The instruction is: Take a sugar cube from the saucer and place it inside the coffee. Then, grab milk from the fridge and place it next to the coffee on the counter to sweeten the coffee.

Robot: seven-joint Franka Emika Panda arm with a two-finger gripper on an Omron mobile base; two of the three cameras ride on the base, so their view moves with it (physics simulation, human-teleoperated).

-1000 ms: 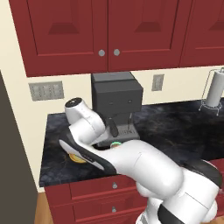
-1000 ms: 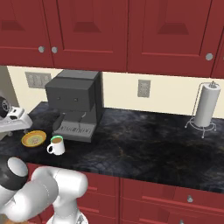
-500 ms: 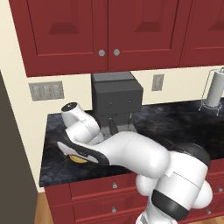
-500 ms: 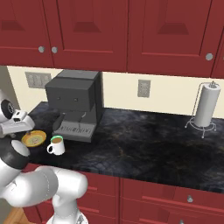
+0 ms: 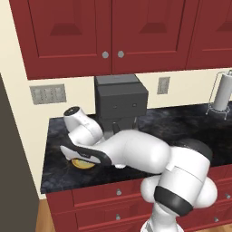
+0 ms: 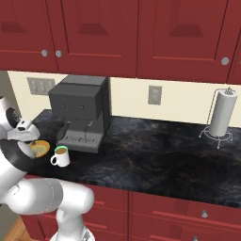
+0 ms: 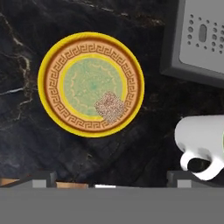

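Claw: two-finger gripper (image 7: pixel 107 177) jaws wide apart, empty, above saucer | Target: tiny pale speckled sugar cube (image 7: pixel 110 106) on round orange-yellow saucer (image 7: pixel 51 83), near black stone counter's (image 6: pixel 155 150) left end, beside white green-rimmed cup (image 6: pixel 60 156) | Handling: likely light, stiff, crumbly; pinch opposite flat sides gently.

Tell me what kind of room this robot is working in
It looks like a home kitchen. A coffee machine stands on a black stone counter with dark red cabinets above and drawers below, and a paper towel holder sits at the far right.
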